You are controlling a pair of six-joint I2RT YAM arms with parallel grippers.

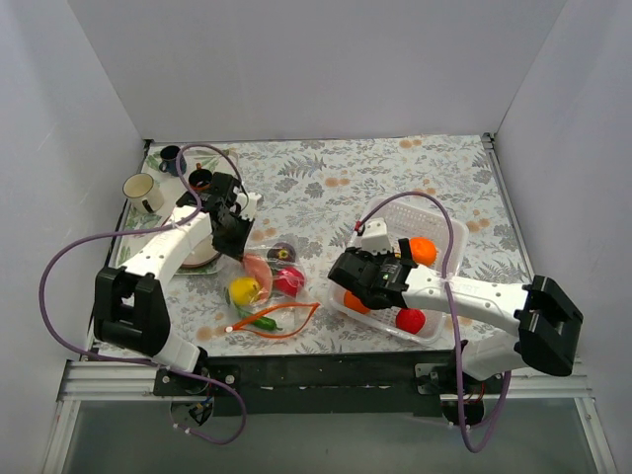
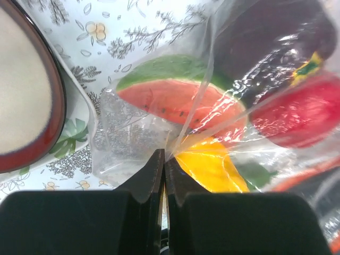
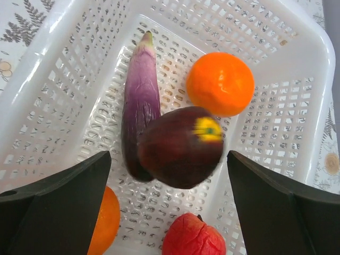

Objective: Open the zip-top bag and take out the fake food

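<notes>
The zip-top bag (image 1: 279, 299) lies crumpled on the table left of centre, its orange-red zip strip (image 1: 288, 323) curling along the near side. Inside it are a yellow lemon (image 1: 244, 289), a red piece (image 1: 288, 281), a green piece (image 1: 265, 322) and a watermelon slice (image 2: 175, 98). My left gripper (image 1: 235, 242) (image 2: 164, 156) is shut on a fold of the bag's plastic (image 2: 127, 143) at its far edge. My right gripper (image 1: 348, 272) (image 3: 169, 159) is open above the white mesh basket (image 1: 434, 204) (image 3: 53, 69). A blurred dark plum (image 3: 180, 146) is between the fingers, untouched by them. In the basket lie a purple eggplant (image 3: 141, 90), an orange ball (image 3: 220, 82) and a red piece (image 3: 194, 236).
A second orange ball (image 3: 106, 223) lies at the basket's near left. A cream plate with a dark red rim (image 2: 32, 106) sits on a tray under the left arm. A cream mug (image 1: 141, 190) and a blue mug (image 1: 170, 158) stand at the back left. White walls enclose the table.
</notes>
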